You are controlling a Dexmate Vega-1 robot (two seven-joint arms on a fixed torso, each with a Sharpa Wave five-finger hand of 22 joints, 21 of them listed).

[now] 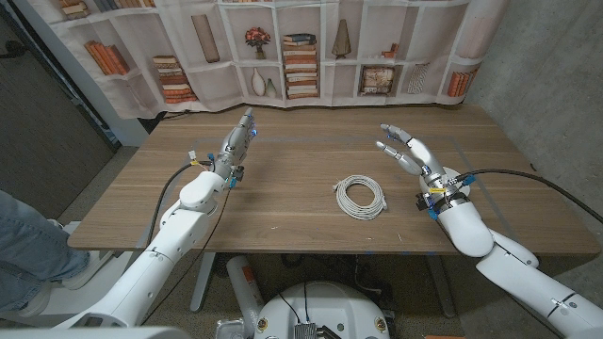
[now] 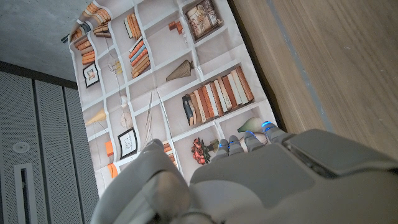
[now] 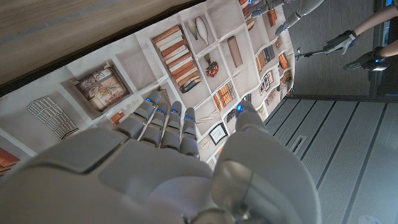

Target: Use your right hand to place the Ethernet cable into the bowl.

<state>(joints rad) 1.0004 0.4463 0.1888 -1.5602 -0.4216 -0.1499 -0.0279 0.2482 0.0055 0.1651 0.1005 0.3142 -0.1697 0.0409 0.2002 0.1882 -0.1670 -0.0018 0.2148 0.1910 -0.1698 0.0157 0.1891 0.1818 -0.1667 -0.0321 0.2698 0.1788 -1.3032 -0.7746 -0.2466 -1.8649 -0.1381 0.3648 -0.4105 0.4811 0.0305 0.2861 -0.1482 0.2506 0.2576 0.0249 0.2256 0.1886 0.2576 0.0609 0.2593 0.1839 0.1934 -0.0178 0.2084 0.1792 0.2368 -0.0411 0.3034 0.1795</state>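
A coiled white Ethernet cable (image 1: pixel 363 197) lies on the wooden table (image 1: pixel 301 151), a little right of centre near the front. My right hand (image 1: pixel 407 151) is raised to the right of the coil and behind it, fingers spread, holding nothing; its back (image 3: pixel 168 162) faces the wrist camera. My left hand (image 1: pixel 239 141) stands on the left side of the table with fingers stretched toward the back, also holding nothing; its back (image 2: pixel 261 168) appears in the left wrist view. I see a white bowl on the table, partly hidden by my right wrist.
A curtain printed with bookshelves (image 1: pixel 283 47) hangs behind the table's far edge. A person's leg in jeans (image 1: pixel 28 245) is at the left edge. A person's gloved hands show in the right wrist view.
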